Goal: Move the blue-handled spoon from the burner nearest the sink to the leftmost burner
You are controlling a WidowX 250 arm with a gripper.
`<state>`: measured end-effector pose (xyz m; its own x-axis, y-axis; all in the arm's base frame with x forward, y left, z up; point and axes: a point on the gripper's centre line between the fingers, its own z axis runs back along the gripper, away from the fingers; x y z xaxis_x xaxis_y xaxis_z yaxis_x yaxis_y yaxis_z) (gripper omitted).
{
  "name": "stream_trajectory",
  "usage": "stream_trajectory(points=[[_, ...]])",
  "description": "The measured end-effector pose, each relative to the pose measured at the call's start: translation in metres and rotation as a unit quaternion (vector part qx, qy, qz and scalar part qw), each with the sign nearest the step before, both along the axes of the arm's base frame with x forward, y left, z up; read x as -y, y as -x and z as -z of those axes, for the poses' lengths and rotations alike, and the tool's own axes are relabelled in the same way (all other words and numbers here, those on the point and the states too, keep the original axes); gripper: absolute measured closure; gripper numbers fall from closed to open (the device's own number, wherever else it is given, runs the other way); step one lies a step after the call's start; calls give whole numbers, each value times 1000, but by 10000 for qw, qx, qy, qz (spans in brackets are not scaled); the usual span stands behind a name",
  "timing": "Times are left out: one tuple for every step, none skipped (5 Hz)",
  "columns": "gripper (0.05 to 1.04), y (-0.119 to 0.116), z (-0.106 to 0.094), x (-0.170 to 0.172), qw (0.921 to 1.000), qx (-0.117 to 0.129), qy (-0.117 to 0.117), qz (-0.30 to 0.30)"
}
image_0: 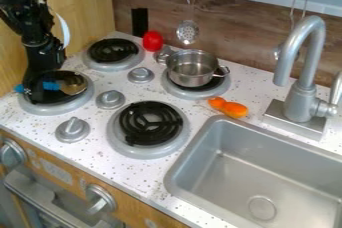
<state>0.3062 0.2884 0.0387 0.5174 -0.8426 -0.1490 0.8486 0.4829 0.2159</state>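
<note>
We see the pincer low over the near-left burner, with the blue-handled spoon right at it. The blue handle shows on both sides of the pincer, and the brownish, rounded bowl lies just to its right, over the burner. We cannot tell whether the pincer is open or gripping the handle.

Just right of the pincer we have one round knob, with another knob below and right, toward the bench's front edge. Behind and right of it sits the rear-left burner; a third knob lies to the right. The wooden side panel rises beside and behind the pincer, bounding the space on its left.

Farther right and nearer us is the front-right burner. Beyond the knobs, right of the pincer, the metal pot stands on the rear-right burner, with a red object behind and left of it. Still farther right, a strip of speckled bench runs between burners and sink, an orange object lying near the sink's rim. The faucet is farthest right.
</note>
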Motion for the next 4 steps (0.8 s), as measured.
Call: stream_trajectory(points=[[83,-1,-36,0,9994,164,-225,186],[83,-2,-68,12,9962,405,-523,559],[83,-8,-93,29,9889,550,-846,1093],[83,-9,-94,29,9883,548,-866,1133]])
